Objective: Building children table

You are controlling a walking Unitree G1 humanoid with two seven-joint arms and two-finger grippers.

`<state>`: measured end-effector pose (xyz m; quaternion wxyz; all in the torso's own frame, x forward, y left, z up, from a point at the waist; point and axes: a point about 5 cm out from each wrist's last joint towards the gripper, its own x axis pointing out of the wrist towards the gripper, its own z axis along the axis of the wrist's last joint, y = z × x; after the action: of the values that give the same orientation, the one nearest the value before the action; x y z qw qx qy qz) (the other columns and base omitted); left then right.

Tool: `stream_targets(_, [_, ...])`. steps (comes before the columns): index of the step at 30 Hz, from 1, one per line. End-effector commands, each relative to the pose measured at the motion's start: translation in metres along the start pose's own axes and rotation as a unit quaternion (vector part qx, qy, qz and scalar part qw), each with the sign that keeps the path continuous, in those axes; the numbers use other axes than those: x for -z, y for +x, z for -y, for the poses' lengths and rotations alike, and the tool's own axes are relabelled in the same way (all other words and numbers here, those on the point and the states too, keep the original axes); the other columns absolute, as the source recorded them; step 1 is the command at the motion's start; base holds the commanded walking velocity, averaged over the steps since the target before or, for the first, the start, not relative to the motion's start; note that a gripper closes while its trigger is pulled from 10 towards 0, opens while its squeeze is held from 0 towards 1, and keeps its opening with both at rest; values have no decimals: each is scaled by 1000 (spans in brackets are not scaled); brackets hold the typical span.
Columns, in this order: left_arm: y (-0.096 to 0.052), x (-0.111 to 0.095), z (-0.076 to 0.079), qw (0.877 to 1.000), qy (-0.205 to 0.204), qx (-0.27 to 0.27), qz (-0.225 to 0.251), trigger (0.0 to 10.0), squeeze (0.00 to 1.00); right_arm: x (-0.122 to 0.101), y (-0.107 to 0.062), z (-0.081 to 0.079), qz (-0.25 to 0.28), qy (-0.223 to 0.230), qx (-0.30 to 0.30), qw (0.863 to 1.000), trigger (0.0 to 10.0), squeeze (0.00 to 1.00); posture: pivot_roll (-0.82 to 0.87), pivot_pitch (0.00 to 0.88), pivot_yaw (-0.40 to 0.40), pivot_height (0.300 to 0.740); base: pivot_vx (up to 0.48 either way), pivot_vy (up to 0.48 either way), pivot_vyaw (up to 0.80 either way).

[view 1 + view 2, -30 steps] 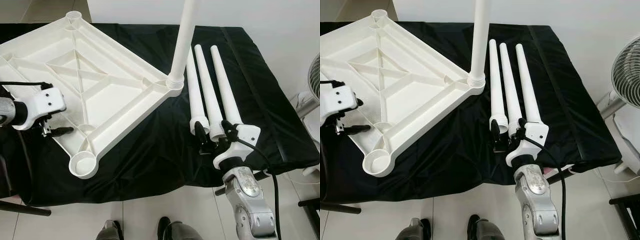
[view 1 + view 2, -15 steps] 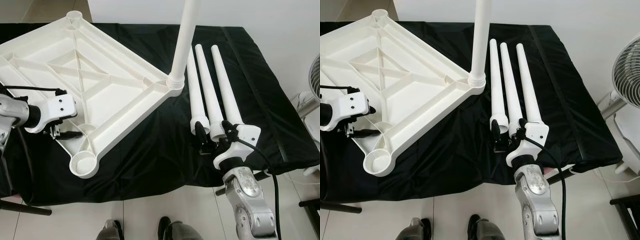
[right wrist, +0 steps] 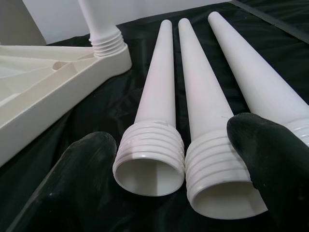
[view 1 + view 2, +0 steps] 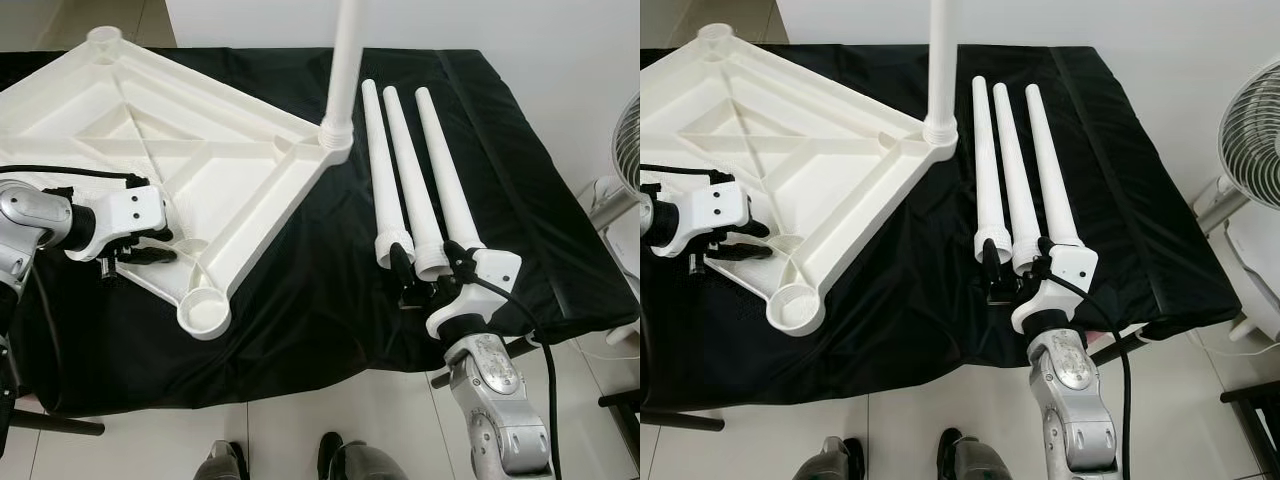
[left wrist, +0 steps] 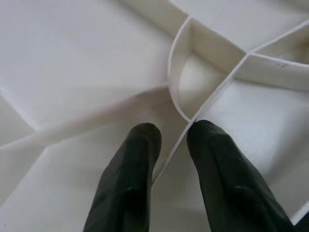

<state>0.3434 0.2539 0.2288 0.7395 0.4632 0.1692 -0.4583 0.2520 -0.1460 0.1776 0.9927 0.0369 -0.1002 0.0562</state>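
A white plastic table top lies upside down on the black cloth. One white leg stands screwed into its right corner, and the near corner socket is empty. Three loose legs lie side by side to the right, threaded ends toward me. My left gripper is at the top's near left edge, shut on a thin rib of its underside. Just in front of the threaded ends of the left and middle legs, my right gripper is open, one finger on each side of them.
A white fan stands off the table's right side. The cloth-covered table's front edge is just below the right gripper, with tiled floor and my feet beneath. Bare cloth lies between the table top and the loose legs.
The table top has turned nearly in place, with its near socket corner now closer to the middle. My left gripper moved right along with that corner. The right gripper stayed put.
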Motion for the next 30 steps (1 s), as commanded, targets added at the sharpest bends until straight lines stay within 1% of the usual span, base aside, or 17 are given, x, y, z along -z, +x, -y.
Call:
stream_targets(1, [6, 16, 12, 999, -43, 12, -13, 0, 0, 1, -3, 1, -2, -2, 5, 1000, 10000, 0, 30, 222, -21, 740, 0, 0, 0])
stream_targets(8, [11, 15, 13, 999, -53, 9, -2, 0, 0, 1, -3, 1, -2, -3, 6, 1000, 10000, 0, 29, 221, -19, 740, 0, 0, 0])
stream_targets(9, [15, 11, 12, 998, -60, -3, 13, 0, 0, 1, -3, 1, -1, -2, 7, 1000, 10000, 0, 34, 222, -16, 740, 0, 0, 0])
stream_targets(10, [15, 11, 12, 998, -60, -3, 13, 0, 0, 1, -3, 1, -1, -2, 7, 1000, 10000, 0, 34, 222, -16, 740, 0, 0, 0])
stream_targets(12, [27, 1, 13, 995, -78, -27, 51, 0, 0, 0, -2, 1, 1, 1, 10, 1000, 10000, 0, 34, 222, -16, 740, 0, 0, 0])
stream_targets(14, [30, -2, 14, 994, -82, -32, 60, 0, 0, 0, -2, 1, 2, 2, 10, 1000, 10000, 0, 34, 222, -16, 740, 0, 0, 0])
stream_targets(18, [55, -27, 22, 983, -111, -54, 134, 0, 0, -1, -1, -1, 4, 5, 13, 1000, 10000, 0, 30, 230, -23, 740, 0, 0, 0])
stream_targets(19, [55, -27, 22, 983, -111, -54, 134, 0, 0, -1, -1, -1, 4, 5, 13, 1000, 10000, 0, 30, 230, -23, 740, 0, 0, 0])
stream_targets(22, [72, -41, 26, 975, -129, -74, 166, 0, 0, -1, 1, -1, 4, 6, 14, 1000, 10000, 0, 24, 233, -35, 740, 0, 0, 0])
stream_targets(23, [80, -48, 28, 970, -138, -81, 181, 3882, 0, -1, 2, -2, 4, 6, 13, 1000, 10000, 0, 16, 237, -39, 740, 0, 0, 0])
stream_targets(24, [80, -48, 28, 970, -138, -81, 181, 3882, 0, -1, 2, -2, 4, 6, 13, 1000, 10000, 0, 16, 237, -39, 740, 0, 0, 0])
stream_targets(25, [87, -53, 31, 967, -142, -84, 194, 2706, 0, -2, 3, -2, 5, 7, 12, 1000, 10000, 0, 10, 241, -44, 740, 0, 0, 0])
stream_targets(26, [92, -59, 33, 963, -145, -91, 209, 3137, 0, -2, 3, -2, 5, 8, 11, 1000, 10000, 0, 5, 245, -49, 740, 0, 0, 0])
stream_targets(27, [92, -59, 33, 963, -145, -91, 209, 3137, 0, -2, 3, -2, 5, 8, 11, 1000, 10000, 0, 5, 245, -49, 740, 0, 0, 0])
stream_targets(28, [99, -67, 34, 957, -156, -103, 222, 10000, 0, -2, 4, -3, 4, 8, 11, 1000, 10000, 0, -1, 251, -51, 740, 0, 0, 0])
stream_targets(29, [99, -67, 34, 957, -156, -103, 222, 10000, 0, -2, 4, -3, 4, 8, 11, 1000, 10000, 0, -1, 251, -51, 740, 0, 0, 0])
stream_targets(30, [105, -73, 35, 951, -168, -113, 234, 10000, 0, -1, 5, -2, 4, 8, 12, 1000, 10000, 0, -10, 259, -53, 740, 0, 0, 0])
